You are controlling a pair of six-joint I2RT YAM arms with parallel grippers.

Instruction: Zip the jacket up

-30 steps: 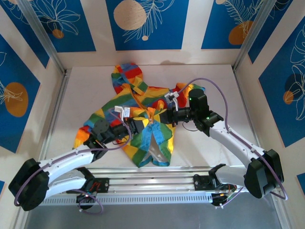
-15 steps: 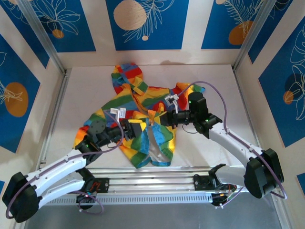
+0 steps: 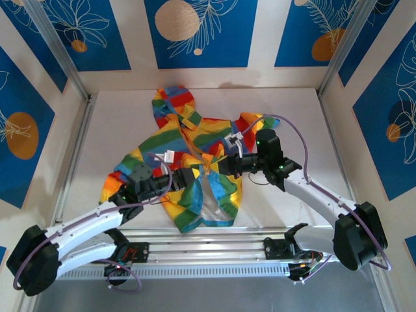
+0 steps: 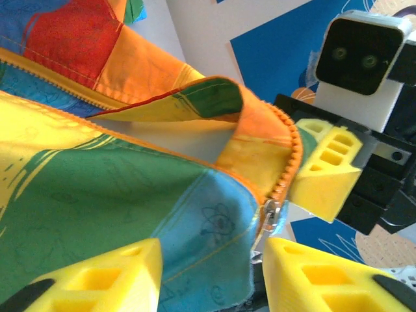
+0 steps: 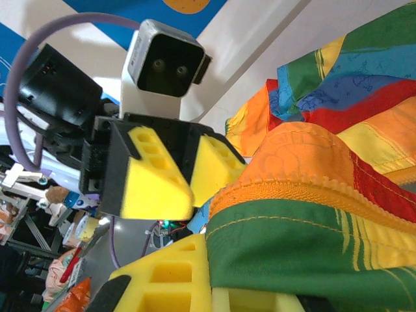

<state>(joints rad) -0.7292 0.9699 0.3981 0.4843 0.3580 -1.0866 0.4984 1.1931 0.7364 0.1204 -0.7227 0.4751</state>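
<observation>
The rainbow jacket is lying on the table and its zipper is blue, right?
Not quite. The jacket does lie on the table, but its zipper is orange, not blue. The left wrist view shows the orange teeth close up.

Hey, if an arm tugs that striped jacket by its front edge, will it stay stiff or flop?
Probably floppy: the jacket lies creased, its front edge folded over. Being thin cloth on a smooth table, it would likely slide and bunch. The zipper edge may be slightly firmer.
</observation>
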